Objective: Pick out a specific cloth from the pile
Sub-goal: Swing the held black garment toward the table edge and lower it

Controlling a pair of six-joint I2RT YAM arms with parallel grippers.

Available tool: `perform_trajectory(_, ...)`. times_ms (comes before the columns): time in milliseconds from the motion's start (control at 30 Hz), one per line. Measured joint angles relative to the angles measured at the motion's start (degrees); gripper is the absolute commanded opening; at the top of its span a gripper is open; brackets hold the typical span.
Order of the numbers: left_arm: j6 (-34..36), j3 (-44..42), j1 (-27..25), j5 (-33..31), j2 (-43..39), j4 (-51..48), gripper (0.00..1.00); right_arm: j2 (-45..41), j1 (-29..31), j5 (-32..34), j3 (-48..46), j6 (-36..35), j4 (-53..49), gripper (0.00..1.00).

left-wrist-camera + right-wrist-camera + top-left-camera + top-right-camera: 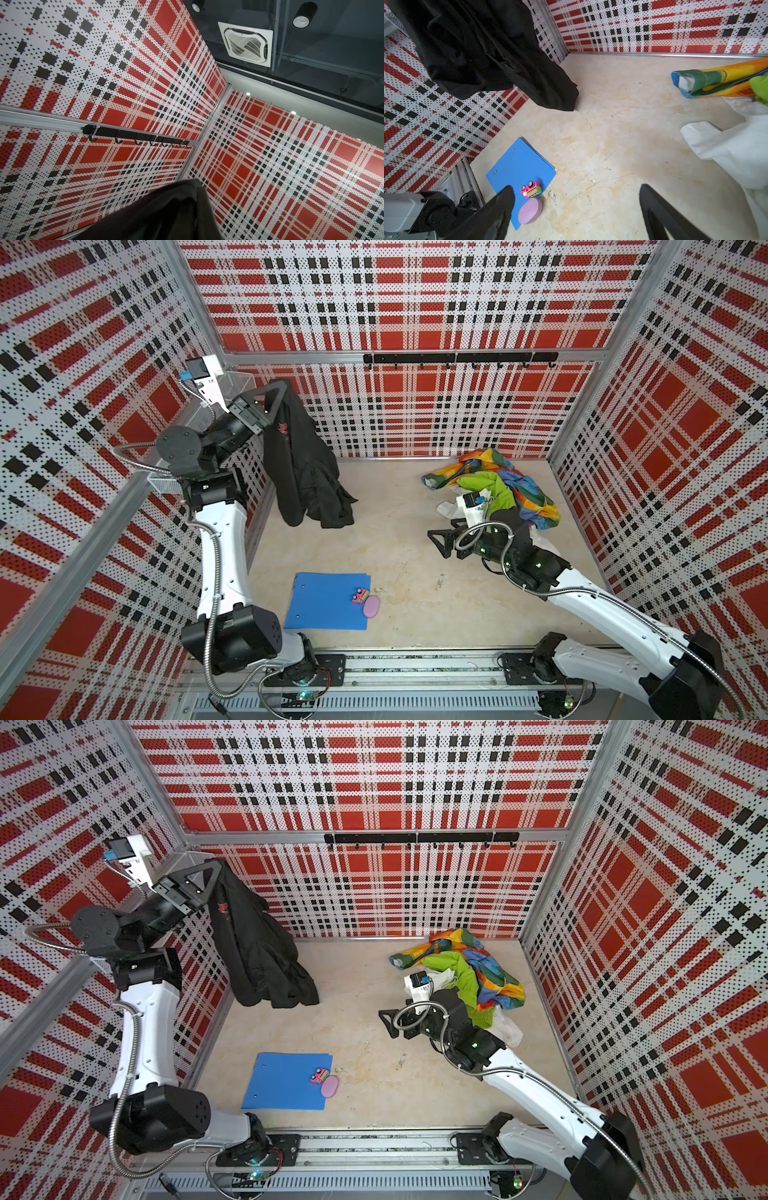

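Black cloth [303, 464] hangs from the left gripper [279, 390], whose jaws are clamped tight on its top fold, high above the table [415, 564]. Measured from the blue folder [326, 608], the garment is well apart, on the folder's far side toward the back wall and close to the left wall. Its long limp sections drop in loose folds, and a small red mark shows near the top. In the right wrist view the cloth [483, 52] brings its lowest hem down to the table, though I cannot tell whether it touches. The left wrist view shows only a dark fold of the cloth [166, 214] in front of the plaid walls and the hook rail [135, 134].

The pile [498, 489] also lies well apart from the folder, off to its right and nearer the back wall. Rainbow fabric [534, 497], a lime green cloth [492, 489] and a white cloth [446, 510] are heaped together there. Bare table separates the black cloth from the pile.

The right gripper [440, 541] sits low between the folder and the pile, just beside the white cloth, with its 2 fingers spread wide and holding nothing. In the right wrist view the right gripper [576, 188] frames only bare table.

A pink toy car [360, 595] sits on the folder near its right edge. A lilac oval disc [371, 607] lies across that edge, partly on the table.
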Motion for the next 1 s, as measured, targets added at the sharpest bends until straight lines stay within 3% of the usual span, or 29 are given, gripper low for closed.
perform_trajectory(433,2.6,1.5,-1.8,-0.8,2.5,-1.0,0.00,3.1,5.7,4.2,2.7,1.3,3.6,1.00)
perform_trajectory(833,16.3,-19.4,-3.7,-6.1,-1.5,-7.1,0.00,3.3,5.8,6.7,2.7,1.6,3.3,1.00)
perform_trajectory(1000,21.0,-23.4,-4.6,-8.1,-2.6,-10.9,0.00,3.3,5.9,7.5,2.7,1.6,2.6,1.00)
